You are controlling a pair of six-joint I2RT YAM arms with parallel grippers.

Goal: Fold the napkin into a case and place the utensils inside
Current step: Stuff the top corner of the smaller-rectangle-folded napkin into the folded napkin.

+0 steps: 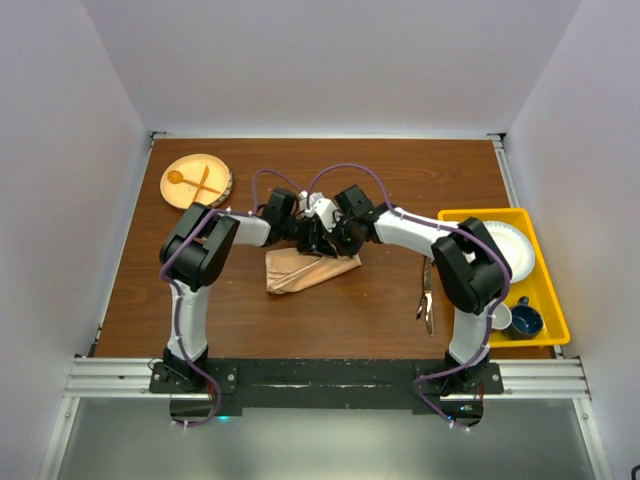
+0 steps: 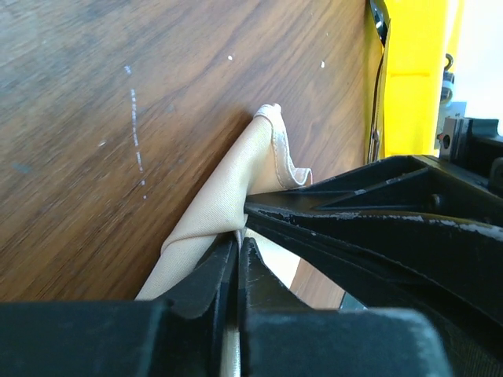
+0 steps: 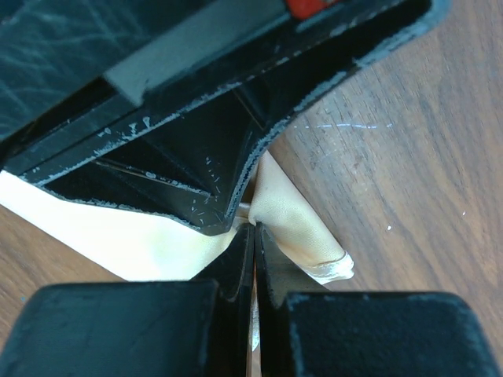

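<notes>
The peach-orange napkin [image 1: 305,270] lies partly folded and bunched at the table's middle, its far edge lifted. My left gripper [image 1: 311,238] and right gripper [image 1: 334,238] meet tip to tip over that edge. In the left wrist view my left gripper [image 2: 238,242] is shut on a fold of the napkin [image 2: 228,184]. In the right wrist view my right gripper [image 3: 255,228] is shut on the napkin [image 3: 302,224] too, right beside the other gripper. The dark utensils [image 1: 427,296] lie on the table to the right, apart from the napkin. No finished case shows.
A yellow bin [image 1: 540,300] at the right edge holds a white plate [image 1: 505,245] and a blue cup [image 1: 524,322]. A round wooden plate [image 1: 222,178] with a pale wooden spoon and fork sits at the far left. The bin also shows in the left wrist view [image 2: 413,55].
</notes>
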